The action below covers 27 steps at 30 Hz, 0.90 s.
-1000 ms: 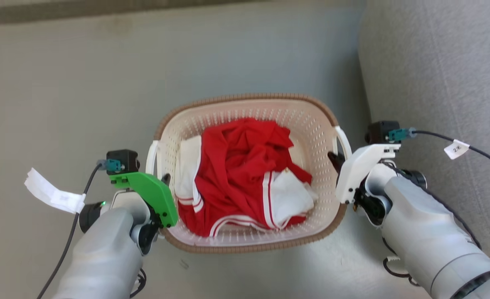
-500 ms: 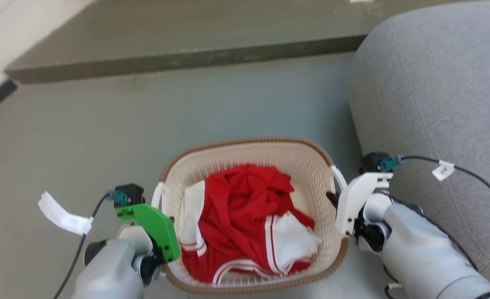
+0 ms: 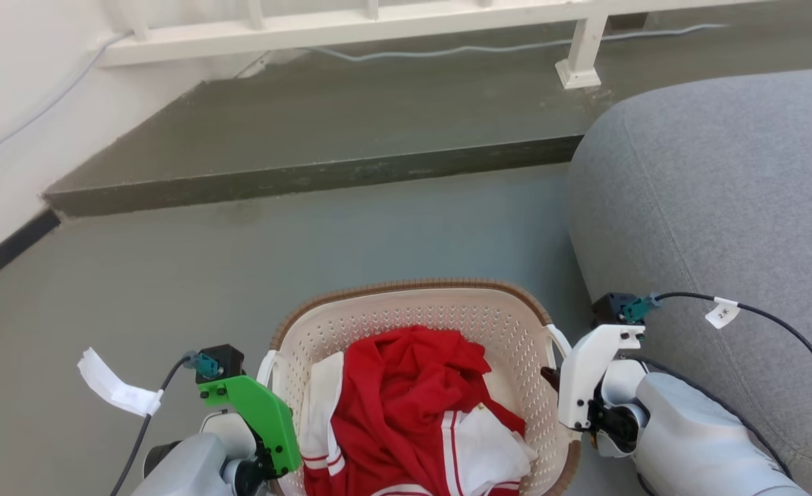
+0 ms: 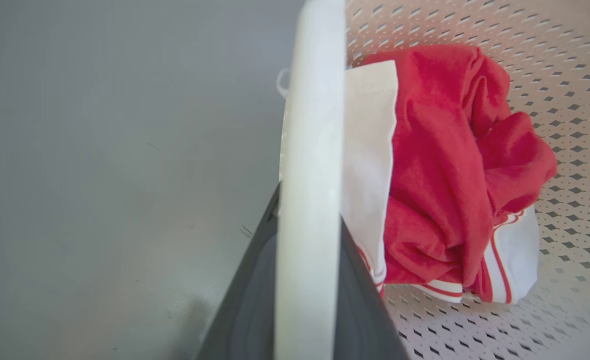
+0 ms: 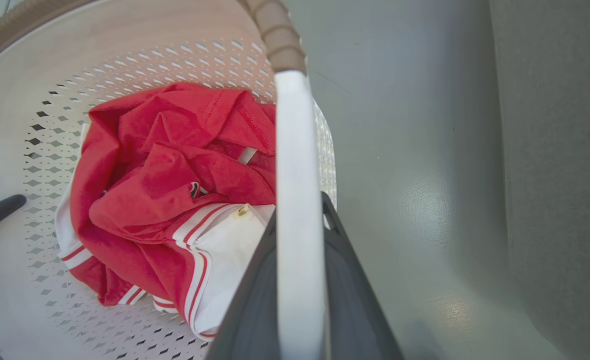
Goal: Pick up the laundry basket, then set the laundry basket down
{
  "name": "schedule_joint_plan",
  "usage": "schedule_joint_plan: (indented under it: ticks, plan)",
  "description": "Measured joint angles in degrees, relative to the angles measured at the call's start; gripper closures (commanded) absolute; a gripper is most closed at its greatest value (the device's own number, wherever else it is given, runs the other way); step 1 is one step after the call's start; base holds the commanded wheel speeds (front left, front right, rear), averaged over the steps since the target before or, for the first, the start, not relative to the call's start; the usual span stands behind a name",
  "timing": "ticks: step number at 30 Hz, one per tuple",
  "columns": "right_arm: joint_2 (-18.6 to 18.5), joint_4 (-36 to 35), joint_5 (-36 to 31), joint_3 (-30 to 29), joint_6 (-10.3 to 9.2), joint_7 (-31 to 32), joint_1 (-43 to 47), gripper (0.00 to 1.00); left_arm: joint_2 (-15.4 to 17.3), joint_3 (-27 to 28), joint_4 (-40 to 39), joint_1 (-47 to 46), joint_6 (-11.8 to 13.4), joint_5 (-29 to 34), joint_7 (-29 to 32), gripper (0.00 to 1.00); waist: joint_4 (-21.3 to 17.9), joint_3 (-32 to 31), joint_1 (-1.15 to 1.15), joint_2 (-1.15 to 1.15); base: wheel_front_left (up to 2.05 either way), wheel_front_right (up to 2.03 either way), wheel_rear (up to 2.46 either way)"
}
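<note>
Basket pos: the laundry basket (image 3: 412, 284) is held betw. the two arms, low in the head view. It is just beside the grey sofa (image 3: 722, 207) on the robot's right, w/ the raised step (image 3: 309, 131) well apart ahead.
Load: red & white clothes (image 3: 406, 393) are bunched inside.
L grip: the left gripper (image 4: 309, 210) is clamped on the left loop handle (image 4: 311, 115); one dark finger is seen each side of the white bar.
R grip: the right gripper (image 5: 300, 210) is likewise pinched on the right loop handle (image 5: 295, 125).
Done: pick-up is judged done or nearly so. Both handles are gripped, and the floor (image 4: 99, 175) looks well below in the wrist views. The base is cut off in the head view, so clearance is not confirmed.
Left: set-down is not yet done; both handles are to be let go after.
</note>
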Motion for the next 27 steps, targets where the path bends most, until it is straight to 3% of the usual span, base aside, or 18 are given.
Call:
schedule_joint_plan:
  ticks: [27]
  plan:
    - [-1.6, -2.4, 3.0, 2.6, -0.42, 3.2, -0.1, 1.00, 0.3, -2.3, -1.6, 0.4, 2.8, -3.2, 2.0, 1.00, 0.3, 0.7, 0.00, 0.00, 0.00, 0.00, 0.00]
